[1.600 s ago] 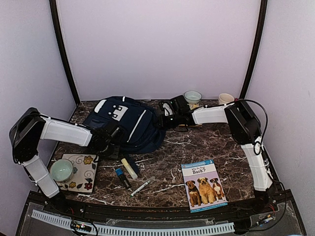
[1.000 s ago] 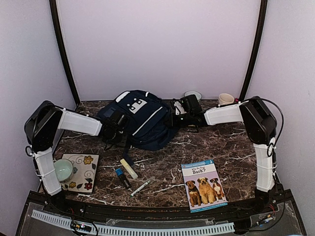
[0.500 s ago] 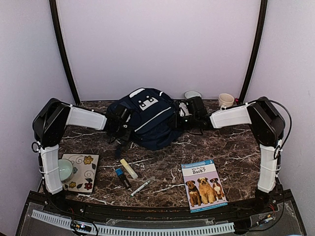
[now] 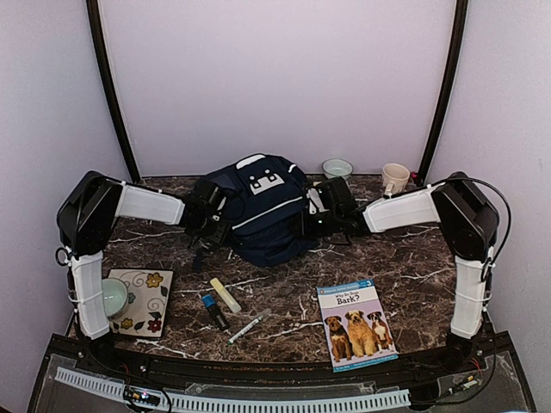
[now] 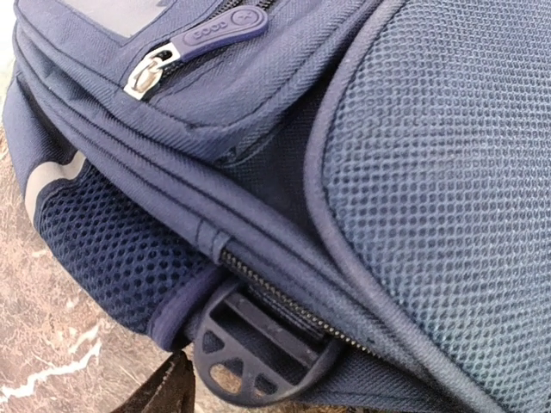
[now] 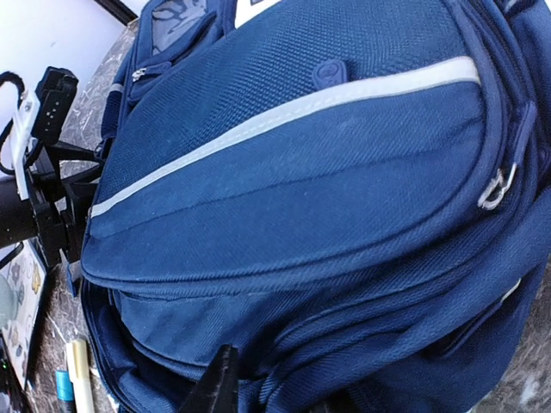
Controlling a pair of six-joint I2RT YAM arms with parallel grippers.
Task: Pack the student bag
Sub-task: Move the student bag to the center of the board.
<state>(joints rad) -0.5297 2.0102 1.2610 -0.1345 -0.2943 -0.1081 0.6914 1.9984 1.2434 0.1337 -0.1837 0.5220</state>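
Observation:
The student bag (image 4: 258, 211), navy with white stripes and a white patch, lies on its back at the back middle of the marble table. My left gripper (image 4: 212, 225) is against its left side. In the left wrist view one black fingertip (image 5: 168, 387) shows at the bottom left, right beside the bag's black strap buckle (image 5: 258, 353). My right gripper (image 4: 320, 215) is against the bag's right side. In the right wrist view a fold of the bag (image 6: 293, 215) lies between the fingers (image 6: 219, 383), and whether they still pinch it is unclear.
A dog book (image 4: 357, 325) lies front right. A yellow highlighter (image 4: 225, 294), a blue marker (image 4: 213, 311) and a white pen (image 4: 250, 326) lie front centre. A flowered mat (image 4: 146, 301) with a green cup (image 4: 110, 297) sits front left. A bowl (image 4: 337, 168) and mug (image 4: 395, 178) stand at the back right.
Both arms carried the bag from the back left toward the back middle and left it lying on its back. In the last half second it settled slightly lower, and the right gripper shifted left against it.

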